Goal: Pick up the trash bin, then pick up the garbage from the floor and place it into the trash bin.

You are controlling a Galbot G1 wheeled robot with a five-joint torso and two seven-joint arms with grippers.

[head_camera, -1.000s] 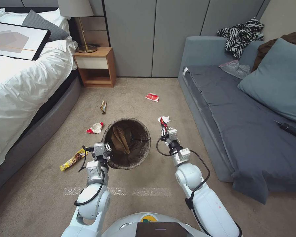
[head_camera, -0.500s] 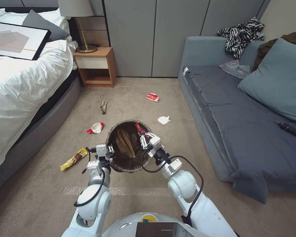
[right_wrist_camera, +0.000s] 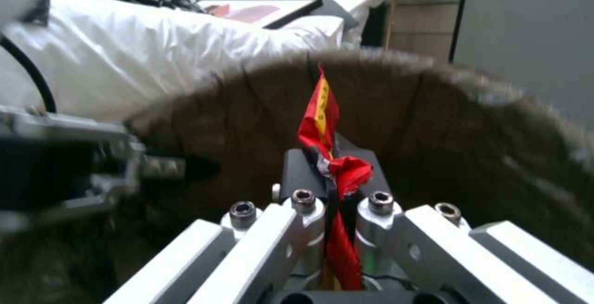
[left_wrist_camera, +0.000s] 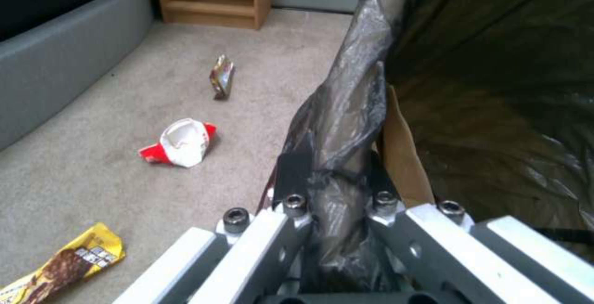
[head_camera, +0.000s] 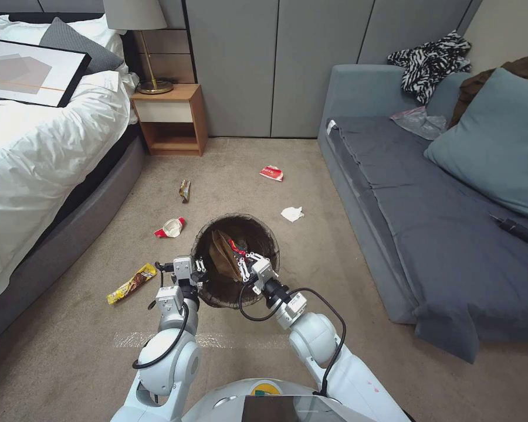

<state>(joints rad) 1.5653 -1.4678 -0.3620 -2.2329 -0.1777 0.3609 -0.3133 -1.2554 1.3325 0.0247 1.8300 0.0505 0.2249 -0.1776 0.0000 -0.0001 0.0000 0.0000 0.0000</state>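
Observation:
The trash bin [head_camera: 258, 231], round with a dark brown bag over its rim, hangs above the carpet. My left gripper [head_camera: 198, 275] is shut on its near-left rim; the left wrist view shows its fingers [left_wrist_camera: 294, 174] clamping the bag-covered rim [left_wrist_camera: 343, 123]. A brown paper bag [head_camera: 220, 253] lies inside the bin. My right gripper [head_camera: 239, 258] is over the bin's mouth, shut on a red and yellow wrapper [right_wrist_camera: 322, 118]. More garbage lies on the floor: a white tissue [head_camera: 292, 214], a red wrapper [head_camera: 271, 172], a red-and-white piece [head_camera: 170, 227], a yellow bar wrapper [head_camera: 131, 283] and a small wrapper [head_camera: 185, 190].
A bed [head_camera: 35, 152] runs along the left, with a wooden nightstand [head_camera: 170, 117] and lamp behind it. A grey sofa [head_camera: 428, 223] fills the right side. Open carpet lies between them.
My right arm swung left from the tissue's spot, carrying the red wrapper over the bin's mouth. The left gripper and bin shifted only slightly.

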